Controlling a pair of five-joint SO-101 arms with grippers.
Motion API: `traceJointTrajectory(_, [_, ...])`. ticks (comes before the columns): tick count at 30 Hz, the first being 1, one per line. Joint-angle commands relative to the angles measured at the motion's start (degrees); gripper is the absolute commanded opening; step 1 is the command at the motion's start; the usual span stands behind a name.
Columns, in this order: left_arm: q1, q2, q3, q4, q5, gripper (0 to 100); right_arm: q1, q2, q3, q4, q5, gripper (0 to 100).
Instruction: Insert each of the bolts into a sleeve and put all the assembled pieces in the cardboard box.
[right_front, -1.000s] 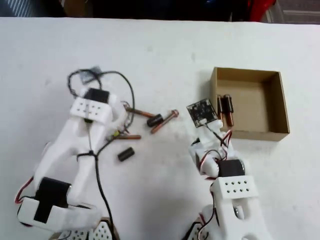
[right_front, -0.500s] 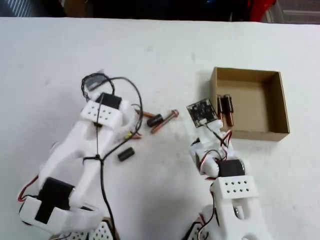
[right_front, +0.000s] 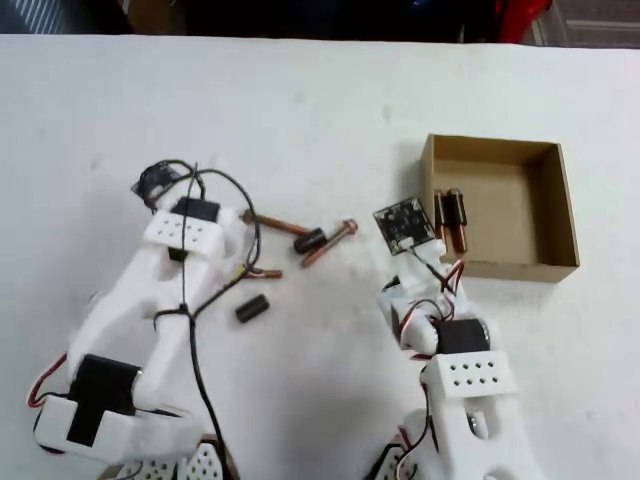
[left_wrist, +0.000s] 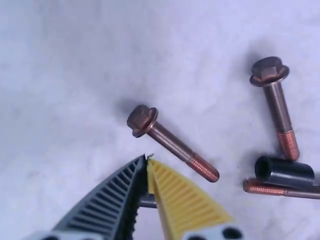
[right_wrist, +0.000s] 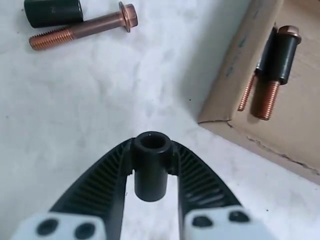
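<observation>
My right gripper (right_wrist: 152, 149) is shut on a black sleeve (right_wrist: 151, 172), held upright just off the near-left corner of the cardboard box (right_front: 495, 146). Two assembled pieces (right_front: 452, 218) lie inside the box at its left wall. My left gripper (left_wrist: 147, 161) is shut, its tips right beside a loose copper bolt (left_wrist: 172, 149) and holding nothing that I can see. A second bolt (left_wrist: 277, 105) lies farther off. A third bolt (left_wrist: 280, 188) lies against another black sleeve (left_wrist: 285, 171). One more sleeve (right_front: 253, 308) lies alone on the table.
The table is white. The bolts (right_front: 330, 243) and the sleeve (right_front: 310, 240) are clustered between the two arms. The box wall (right_wrist: 235, 75) rises close to my right gripper. A black cable loops over the left arm (right_front: 185, 225).
The left arm swung right toward the bolts, then came back left. The right arm has kept still with the sleeve in its grip.
</observation>
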Motion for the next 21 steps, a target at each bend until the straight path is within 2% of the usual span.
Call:
traceJointTrajectory(1, [0.22,-0.40,-0.35,-1.05,0.62,3,0.48,-1.45,-0.26,-0.92,-0.53,1.7])
traceJointTrajectory(5, [0.22,-0.31,0.44,-2.99,0.53,3,0.48,-1.45,-0.26,-0.92,-0.53,1.7])
traceJointTrajectory(8, [0.22,-0.31,2.99,-7.30,0.44,4,0.48,-1.45,-0.26,-0.92,-0.53,1.7])
traceJointTrajectory(10, [0.22,-0.31,3.87,-8.70,0.44,10,0.57,-1.45,-0.26,-0.92,-0.53,1.7])
traceJointTrajectory(14, [0.22,-0.40,4.22,-8.79,0.70,29,0.57,-1.45,-0.26,-0.92,-0.53,1.7])
traceJointTrajectory(16, [0.22,-0.40,4.22,-8.79,0.79,35,0.57,-1.45,-0.26,-0.92,-0.53,1.7])
traceJointTrajectory(21, [0.31,-0.40,4.57,-8.97,0.79,33,0.57,-1.45,-0.26,-0.92,-0.53,1.7])
